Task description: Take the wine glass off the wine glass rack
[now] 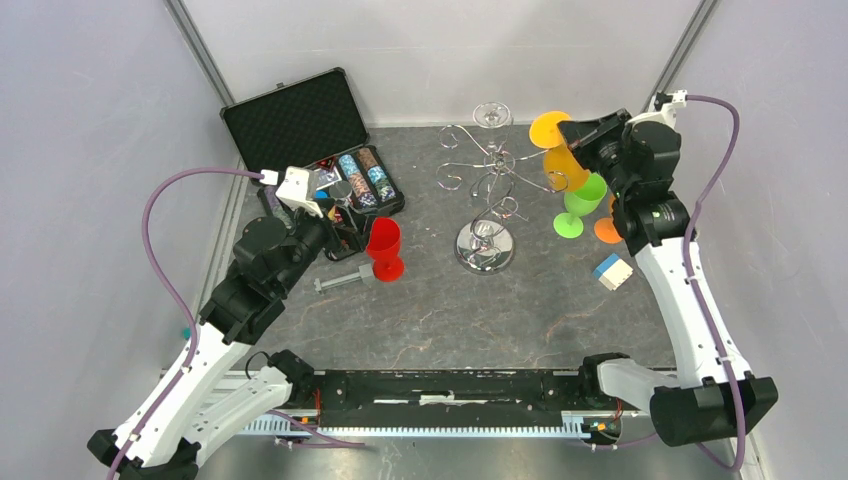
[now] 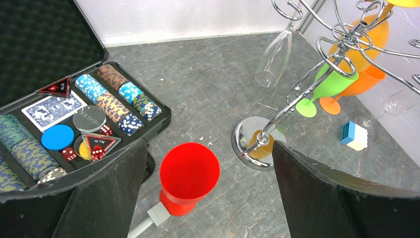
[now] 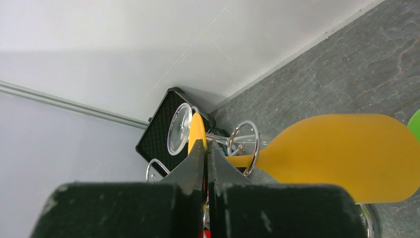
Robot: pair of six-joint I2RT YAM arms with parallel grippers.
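The chrome wine glass rack (image 1: 485, 245) stands mid-table, and its base (image 2: 250, 144) also shows in the left wrist view. A yellow-orange wine glass (image 1: 563, 165) hangs tilted on the rack's right side. Its stem passes through a curled hook (image 3: 243, 144), with the bowl (image 3: 337, 156) to the right. My right gripper (image 3: 202, 144) is shut on the thin edge of the glass's foot (image 3: 197, 130), at the rack's upper right (image 1: 575, 132). My left gripper (image 2: 209, 145) hangs open and holds nothing, above a red cup (image 2: 189, 173) left of the rack.
An open poker chip case (image 1: 310, 140) lies at the back left. A clear glass (image 2: 273, 57) hangs on the rack. A green glass (image 1: 580, 203) and an orange one (image 1: 606, 230) stand right of it, near a blue-white block (image 1: 612, 271). A grey tool (image 1: 340, 282) lies by the red cup.
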